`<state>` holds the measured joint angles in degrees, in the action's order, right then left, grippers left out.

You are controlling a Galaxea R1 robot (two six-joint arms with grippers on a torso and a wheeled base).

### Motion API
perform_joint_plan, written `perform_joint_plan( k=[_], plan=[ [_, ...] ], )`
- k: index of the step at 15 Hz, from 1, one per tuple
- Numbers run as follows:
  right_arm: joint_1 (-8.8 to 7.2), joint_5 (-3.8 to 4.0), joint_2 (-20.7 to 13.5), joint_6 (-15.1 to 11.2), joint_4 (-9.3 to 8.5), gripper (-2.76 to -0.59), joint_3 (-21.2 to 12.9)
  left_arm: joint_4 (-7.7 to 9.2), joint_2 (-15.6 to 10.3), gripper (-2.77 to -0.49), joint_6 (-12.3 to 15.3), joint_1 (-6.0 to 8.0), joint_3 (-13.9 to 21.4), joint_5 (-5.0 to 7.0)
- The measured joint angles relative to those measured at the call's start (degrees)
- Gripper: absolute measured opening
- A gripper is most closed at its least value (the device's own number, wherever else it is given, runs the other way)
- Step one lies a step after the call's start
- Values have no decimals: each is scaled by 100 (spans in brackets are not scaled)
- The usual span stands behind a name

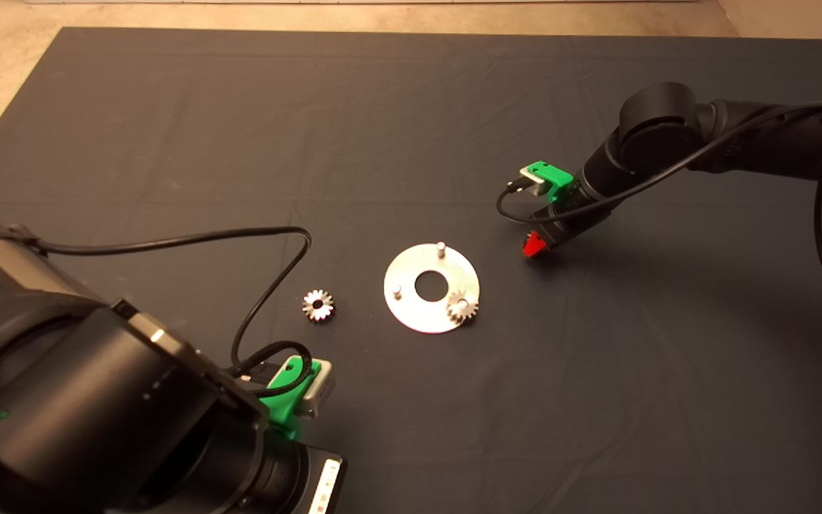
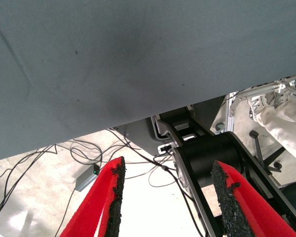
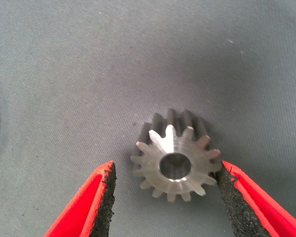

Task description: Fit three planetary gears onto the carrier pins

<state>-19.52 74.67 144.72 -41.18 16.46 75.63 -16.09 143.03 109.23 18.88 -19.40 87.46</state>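
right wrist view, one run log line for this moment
right end effector: open around small silvery toothed gear on mat | flat round silver disc: one gear on pin | left end effector: parked, open

Two black, rounded arms carry green gripper mounts with silvery camera blocks, each looped by black cable. Left gripper point(image 2: 167, 197) and right gripper point(image 3: 165, 197) have red fingers with rough black pads.

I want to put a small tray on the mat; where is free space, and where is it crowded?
Free: the far mat beyond the disc, and the near strip between disc and front edge. Crowded: the middle, with the loose gear, the disc with its mounted gear, the right gripper around a third gear. The left gripper waits at near left.
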Motion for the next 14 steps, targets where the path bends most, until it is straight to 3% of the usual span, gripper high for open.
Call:
perform_joint_plan(
  k=[6, 7, 11, 14],
  plan=[
    [0, 17, 51, 94, 0, -196, 58, 0, -4, -208, 1, 0, 0, 2],
    [0, 18, 51, 180, 2, -207, 69, 2, -11, -208, 1, 0, 0, 2],
    [1, 12, 52, 286, 0, -209, 100, 0, -33, -208, 1, 0, 0, 2],
    [0, 22, 51, 351, 0, -223, 111, 0, -33, -208, 1, 0, 0, 2]
  ],
)
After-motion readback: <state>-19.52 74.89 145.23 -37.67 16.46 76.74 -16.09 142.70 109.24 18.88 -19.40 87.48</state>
